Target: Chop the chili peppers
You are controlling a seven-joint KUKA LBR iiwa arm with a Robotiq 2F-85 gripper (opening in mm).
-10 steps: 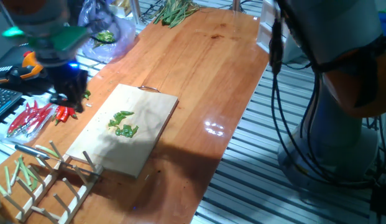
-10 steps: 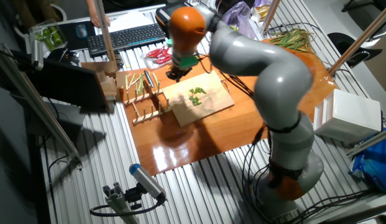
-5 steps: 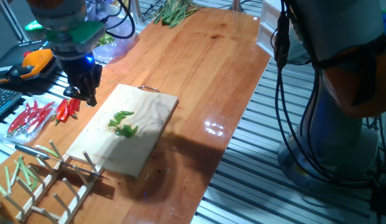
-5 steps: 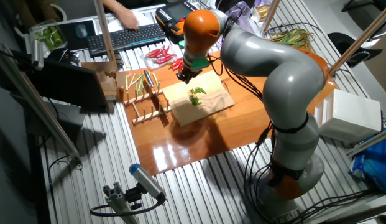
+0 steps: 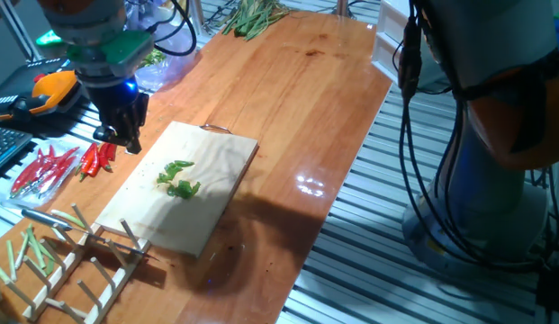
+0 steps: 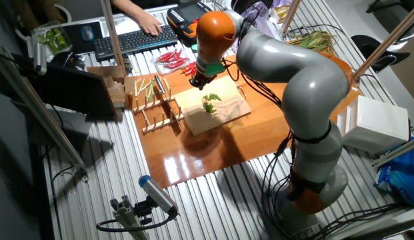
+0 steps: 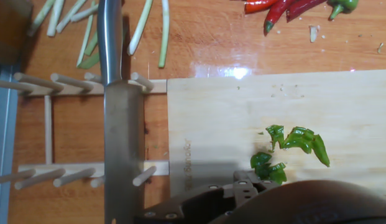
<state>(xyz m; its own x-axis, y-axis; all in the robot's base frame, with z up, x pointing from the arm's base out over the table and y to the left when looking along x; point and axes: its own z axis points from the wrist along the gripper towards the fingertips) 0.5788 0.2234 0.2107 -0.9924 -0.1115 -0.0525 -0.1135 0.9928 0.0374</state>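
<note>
The green chili peppers lie as several small curled pieces near the middle of the wooden cutting board. They also show in the other fixed view and in the hand view. My gripper hangs high over the board, a little to one side of the green pieces. It also shows in the other fixed view. Its dark fingers look close together, but I cannot tell whether they are shut. A steel knife lies on the wooden peg rack, apart from the gripper.
Red chilies with green stems lie left of the board. Pale green stalks lie by the rack. A plastic bag and a green bundle sit at the back. A person's hand is on the keyboard.
Over the last second my gripper moved a little, high over the board, then stayed still. The person's hand moved further onto the keyboard.
</note>
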